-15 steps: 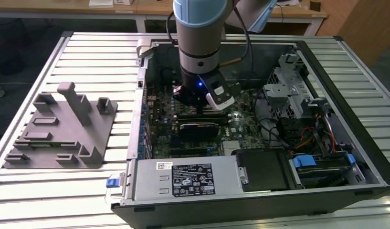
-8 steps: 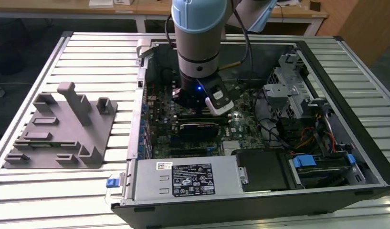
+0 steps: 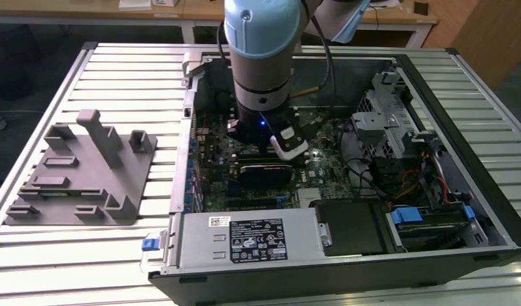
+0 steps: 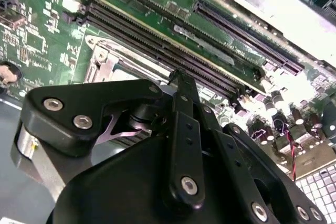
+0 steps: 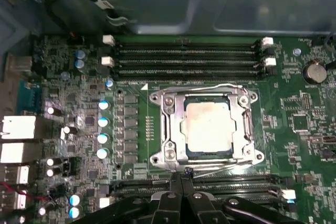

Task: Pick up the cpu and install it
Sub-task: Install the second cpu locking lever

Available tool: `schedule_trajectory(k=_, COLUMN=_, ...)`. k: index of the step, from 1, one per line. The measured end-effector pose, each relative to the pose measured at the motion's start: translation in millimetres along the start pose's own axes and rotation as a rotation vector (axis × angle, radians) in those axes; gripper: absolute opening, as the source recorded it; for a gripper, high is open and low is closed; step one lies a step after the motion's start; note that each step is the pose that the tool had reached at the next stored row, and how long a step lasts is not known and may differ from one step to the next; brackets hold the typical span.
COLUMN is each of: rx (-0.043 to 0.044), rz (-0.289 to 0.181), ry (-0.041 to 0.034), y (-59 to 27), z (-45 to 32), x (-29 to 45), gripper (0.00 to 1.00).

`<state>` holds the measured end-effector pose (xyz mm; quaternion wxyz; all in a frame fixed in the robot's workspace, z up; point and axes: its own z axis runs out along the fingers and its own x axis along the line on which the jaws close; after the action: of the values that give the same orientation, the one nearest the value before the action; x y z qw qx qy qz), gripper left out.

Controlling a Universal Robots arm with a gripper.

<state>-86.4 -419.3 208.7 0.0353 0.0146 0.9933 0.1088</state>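
The cpu (image 5: pixel 207 127), a flat square with a pale silver top, lies inside the metal socket frame (image 5: pixel 167 124) on the green motherboard in the first wrist view. My gripper (image 5: pixel 184 173) hangs low over the board just off one edge of that frame, beside a row of black memory slots (image 5: pixel 231 184). Its fingertips are pressed together with nothing between them. The second wrist view shows the black linkage and the joined tips of the gripper (image 4: pixel 177 77) close above the board. In the exterior view my arm (image 3: pixel 260 64) reaches down into the open computer case (image 3: pixel 189 83).
More memory slots (image 5: pixel 184 59) run along the far side of the socket. A long black module (image 3: pixel 264 171) sits on the board below the wrist. The power supply (image 3: pixel 247 239) and drive bays (image 3: pixel 388 115) crowd the case. A grey fixture (image 3: pixel 81 172) stands at the exterior view's left.
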Motion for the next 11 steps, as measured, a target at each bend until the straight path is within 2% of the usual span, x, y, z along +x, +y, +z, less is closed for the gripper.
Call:
schedule_trajectory(k=2, rx=-0.0162, rz=0.001, ry=0.0004, y=-1.7, z=0.4, x=2.4, gripper=0.11)
schedule_trajectory(k=3, rx=-0.0215, rz=0.001, ry=0.0005, y=-2.6, z=0.5, x=3.8, gripper=0.11)
schedule_trajectory(k=7, rx=-0.0294, rz=0.002, ry=0.0007, y=-6.1, z=1.5, x=7.4, gripper=0.11)
schedule_trajectory(k=11, rx=-0.043, rz=0.003, ry=0.0009, y=-7.5, z=5.0, x=10.4, gripper=0.11)
